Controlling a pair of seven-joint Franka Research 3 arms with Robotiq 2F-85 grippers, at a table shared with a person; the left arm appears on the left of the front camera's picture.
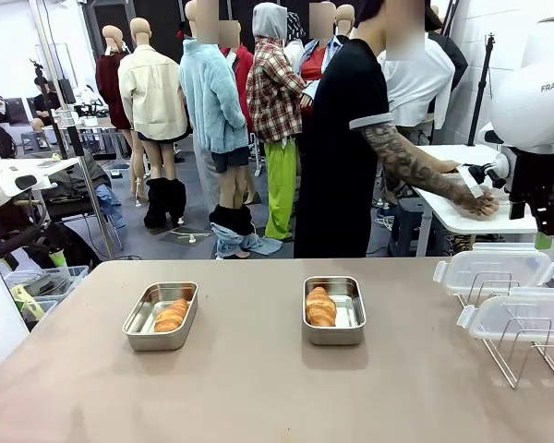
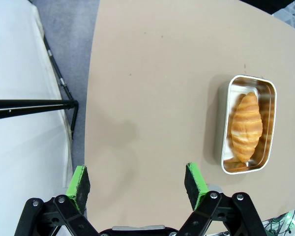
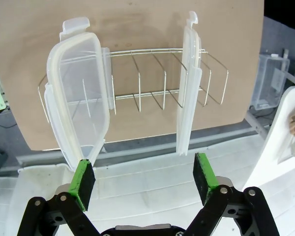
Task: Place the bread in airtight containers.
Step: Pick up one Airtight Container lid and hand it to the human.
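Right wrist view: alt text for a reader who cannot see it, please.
Two clear plastic lids sit in a wire rack near the table edge. The right gripper has its green-padded fingers open below them, holding nothing.

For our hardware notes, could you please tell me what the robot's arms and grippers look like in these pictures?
The right arm has a rounded white shell with grey lettering that begins FRA. The left gripper and the right gripper look alike. Each is built of black jointed links with silver rivets and ends in two bright green pads.
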